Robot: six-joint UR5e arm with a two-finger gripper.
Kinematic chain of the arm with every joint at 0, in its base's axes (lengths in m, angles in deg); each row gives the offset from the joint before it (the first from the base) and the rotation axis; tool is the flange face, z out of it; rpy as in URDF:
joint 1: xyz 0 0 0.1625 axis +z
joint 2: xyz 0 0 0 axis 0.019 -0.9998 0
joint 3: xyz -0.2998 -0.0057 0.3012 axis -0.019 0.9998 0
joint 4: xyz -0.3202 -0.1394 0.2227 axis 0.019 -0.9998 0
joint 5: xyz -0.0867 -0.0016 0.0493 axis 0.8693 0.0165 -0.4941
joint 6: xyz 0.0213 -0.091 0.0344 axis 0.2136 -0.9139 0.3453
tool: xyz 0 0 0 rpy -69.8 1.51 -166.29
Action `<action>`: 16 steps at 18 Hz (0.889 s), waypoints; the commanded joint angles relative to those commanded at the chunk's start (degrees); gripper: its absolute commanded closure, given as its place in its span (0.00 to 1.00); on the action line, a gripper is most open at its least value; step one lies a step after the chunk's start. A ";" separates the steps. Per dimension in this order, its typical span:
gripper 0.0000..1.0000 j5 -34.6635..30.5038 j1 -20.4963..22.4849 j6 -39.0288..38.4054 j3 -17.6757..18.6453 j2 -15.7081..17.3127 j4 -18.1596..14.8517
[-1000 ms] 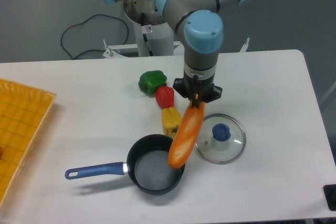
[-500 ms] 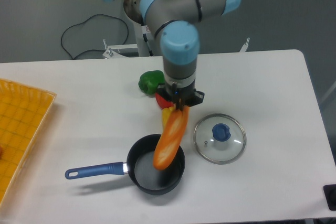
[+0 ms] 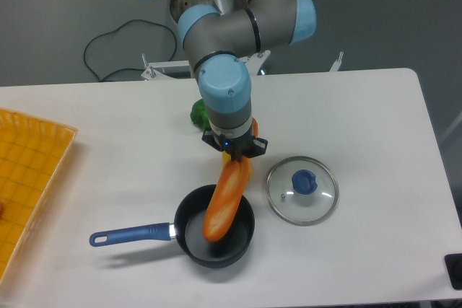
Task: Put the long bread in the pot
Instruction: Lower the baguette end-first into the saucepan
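The long bread is a smooth orange-tan loaf with rounded ends, glossy along its length and longer than the pot is wide. It hangs tilted, its middle pinched in the claw, which is clamped on it, and its lower end dips down and to the left over the pot's grey inside; whether that end touches the bottom cannot be told. The pot is a small black saucepan on the white bench, its blue handle pointing left. Just right of the pot lies a round glass lid with a blue knob. Behind the pot, a green pepper peeks out past the arm. No readable writing or brand shows anywhere.
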 joint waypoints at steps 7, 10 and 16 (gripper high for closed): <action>0.80 -1.14 -1.93 -1.93 -1.06 -0.97 0.00; 0.79 -1.14 -2.55 -1.93 -1.23 -1.06 0.00; 0.76 -1.23 -3.17 -2.46 -2.20 -2.11 0.00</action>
